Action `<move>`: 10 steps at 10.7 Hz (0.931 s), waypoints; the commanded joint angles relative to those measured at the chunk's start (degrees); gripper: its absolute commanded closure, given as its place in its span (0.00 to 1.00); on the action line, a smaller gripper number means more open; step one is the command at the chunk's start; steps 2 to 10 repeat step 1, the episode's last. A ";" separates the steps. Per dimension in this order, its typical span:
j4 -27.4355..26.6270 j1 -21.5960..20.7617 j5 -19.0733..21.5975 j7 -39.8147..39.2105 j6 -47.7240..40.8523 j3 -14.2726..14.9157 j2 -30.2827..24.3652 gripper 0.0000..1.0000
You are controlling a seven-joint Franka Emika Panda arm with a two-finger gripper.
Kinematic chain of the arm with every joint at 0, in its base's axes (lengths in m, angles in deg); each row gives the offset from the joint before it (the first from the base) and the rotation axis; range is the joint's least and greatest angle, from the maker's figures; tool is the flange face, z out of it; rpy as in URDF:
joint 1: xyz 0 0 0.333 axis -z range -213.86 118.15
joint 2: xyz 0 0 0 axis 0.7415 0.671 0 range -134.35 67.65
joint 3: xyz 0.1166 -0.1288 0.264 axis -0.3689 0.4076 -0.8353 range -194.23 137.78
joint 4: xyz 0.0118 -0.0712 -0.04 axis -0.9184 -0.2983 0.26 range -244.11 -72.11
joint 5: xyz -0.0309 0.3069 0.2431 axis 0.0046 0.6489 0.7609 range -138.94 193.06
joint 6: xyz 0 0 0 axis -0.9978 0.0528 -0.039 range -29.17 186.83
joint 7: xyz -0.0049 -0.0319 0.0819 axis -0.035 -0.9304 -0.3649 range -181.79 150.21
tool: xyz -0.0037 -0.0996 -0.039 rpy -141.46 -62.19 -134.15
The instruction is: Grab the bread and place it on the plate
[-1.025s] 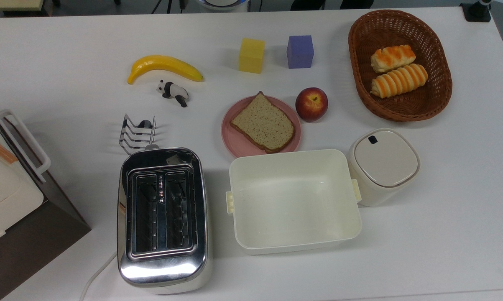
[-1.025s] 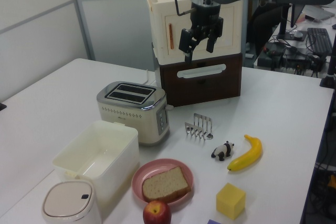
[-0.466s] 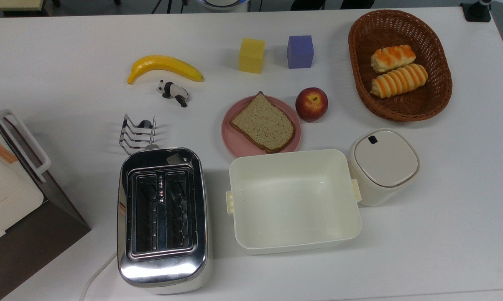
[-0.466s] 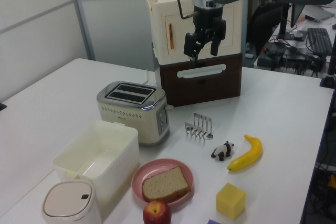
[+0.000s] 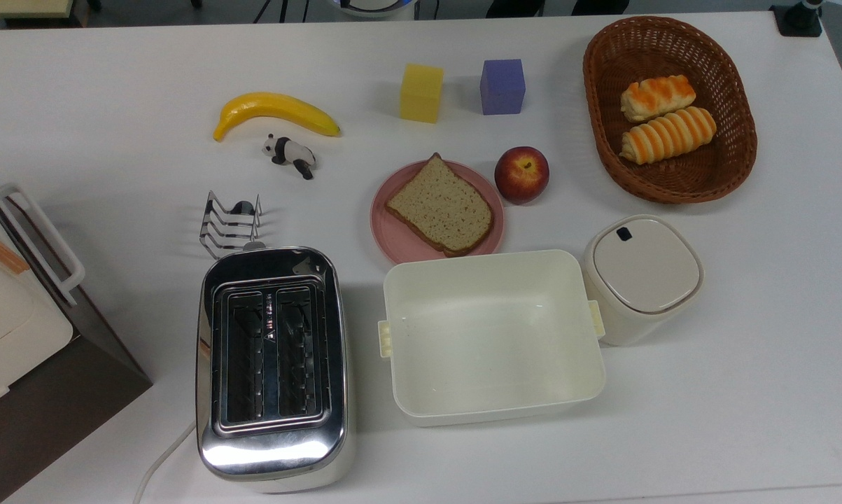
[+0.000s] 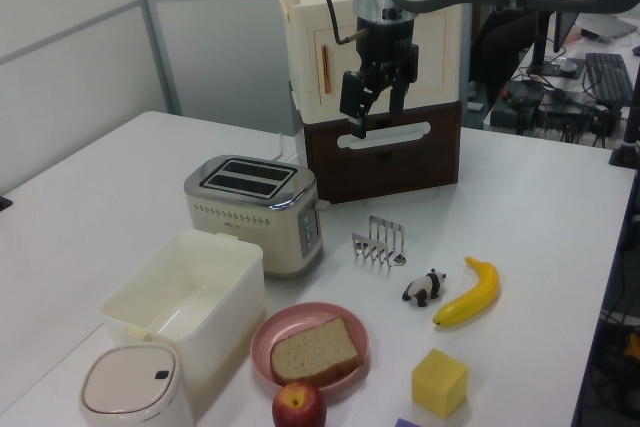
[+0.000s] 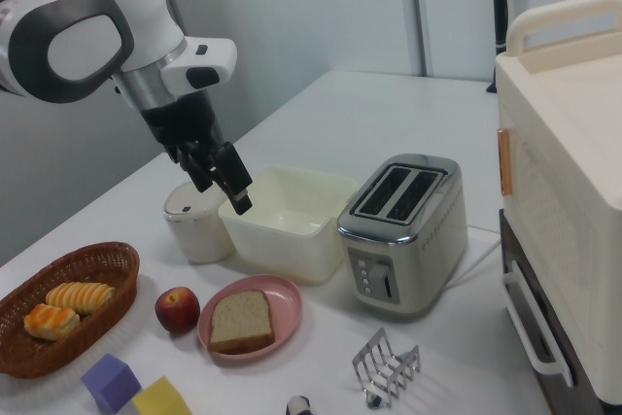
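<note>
Lying flat on the pink plate (image 5: 400, 238), the bread slice (image 5: 440, 205) sits beside an apple (image 5: 522, 174) in the top view. Left view adds the end effector (image 6: 371, 104), empty, fingers parted, high above the bench (image 6: 540, 207).

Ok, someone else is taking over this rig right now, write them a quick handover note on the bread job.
Gripper: open, holding nothing, raised above the table in front of the cream cabinet.
Bread: lying flat on the pink plate, beside the apple and the cream tub.
Done: bread is on the plate, as the job asks.
Left: apparently nothing; just confirm and park the arm.
</note>
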 commanded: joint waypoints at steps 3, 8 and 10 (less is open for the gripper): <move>-0.02 -0.35 1.32 -1.02 -1.63 0.34 -0.55 0.00; -0.02 -0.35 1.32 -1.02 -1.63 0.34 -0.55 0.00; -0.02 -0.35 1.32 -1.02 -1.63 0.34 -0.55 0.00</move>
